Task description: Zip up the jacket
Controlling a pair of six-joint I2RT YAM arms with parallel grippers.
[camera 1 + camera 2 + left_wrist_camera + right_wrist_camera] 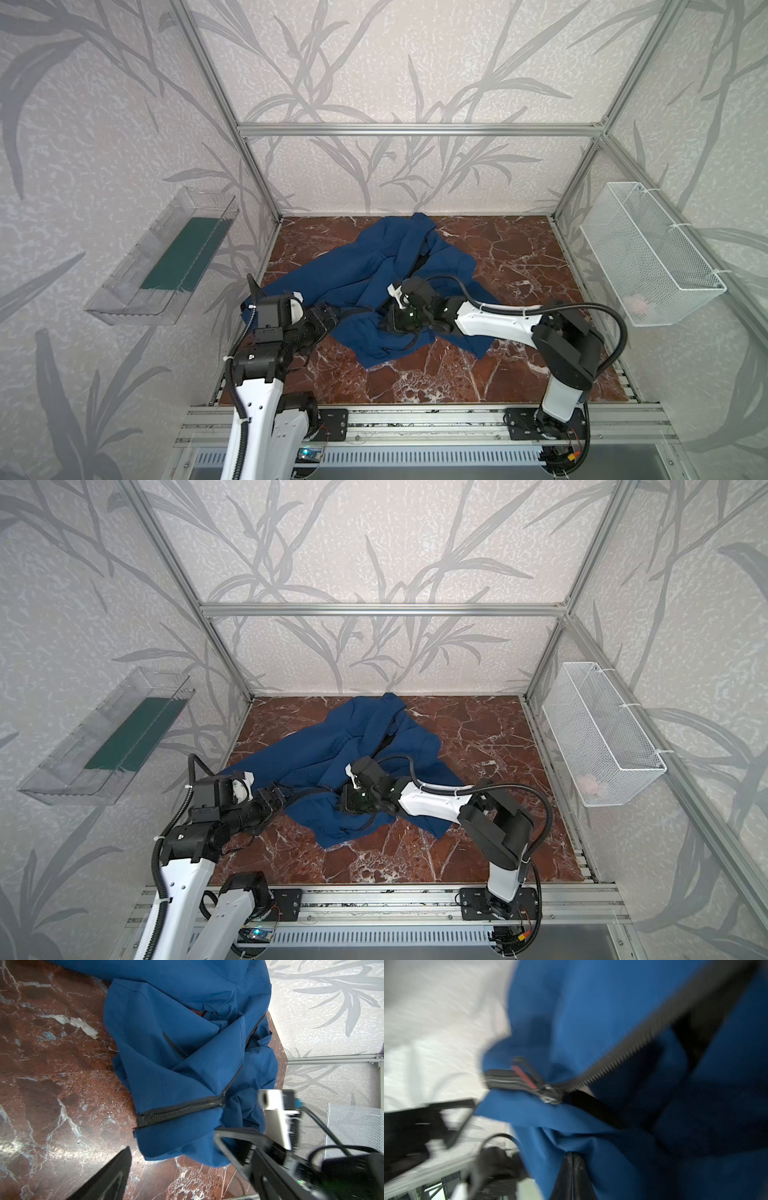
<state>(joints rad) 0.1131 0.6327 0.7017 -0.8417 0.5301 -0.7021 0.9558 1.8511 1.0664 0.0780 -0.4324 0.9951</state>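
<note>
The navy-blue jacket (365, 266) (332, 746) lies crumpled on the marble tabletop in both top views. Its black front zipper (180, 1110) is joined for a short stretch at the hem. Beyond the slider (550, 1095), which carries a red pull tab, the teeth (633, 1043) stand apart. My right gripper (387, 323) (572, 1155) is shut on a fold of jacket fabric just below the slider. My left gripper (329, 316) (172, 1144) is open and low over the hem corner, one finger (116, 1172) over bare marble. The right wrist view is blurred.
A clear plastic bin (166, 266) hangs on the left wall and a white wire basket (648, 253) on the right wall. Aluminium frame posts stand at the table's corners. Bare marble (523, 257) shows to the right of and in front of the jacket.
</note>
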